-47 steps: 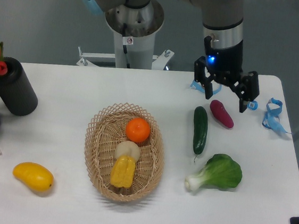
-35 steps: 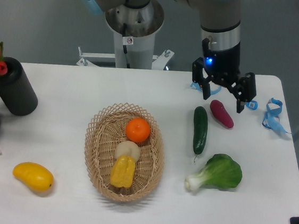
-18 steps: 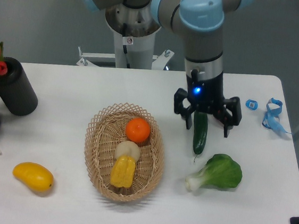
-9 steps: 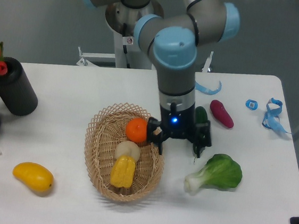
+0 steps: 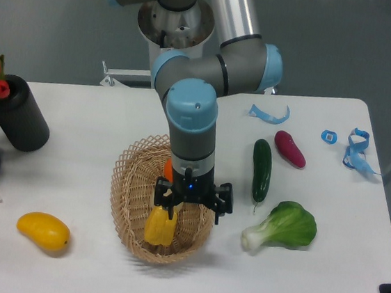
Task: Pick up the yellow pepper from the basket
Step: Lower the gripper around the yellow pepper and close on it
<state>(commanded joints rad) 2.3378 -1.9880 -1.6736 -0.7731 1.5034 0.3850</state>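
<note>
The yellow pepper [image 5: 157,229] lies lengthwise in the near part of the wicker basket [image 5: 126,194]; its upper end is hidden behind my gripper. My gripper [image 5: 194,207] hangs open above the basket, its jaws spread wide, the left finger [image 5: 170,203] over the pepper's top and the right finger over the basket's right rim. It holds nothing. An orange [image 5: 168,169] in the basket shows only as a sliver behind my wrist.
A smooth yellow mango-like fruit [image 5: 43,231] lies at the front left. A cucumber [image 5: 261,169], a purple eggplant [image 5: 290,149] and a bok choy [image 5: 283,227] lie right of the basket. A black cylinder [image 5: 18,113] with red tulips stands at the left edge.
My arm has swept from the far right of the table leftwards and toward the front, ending over the basket. The gripper stayed open. The objects have not moved.
</note>
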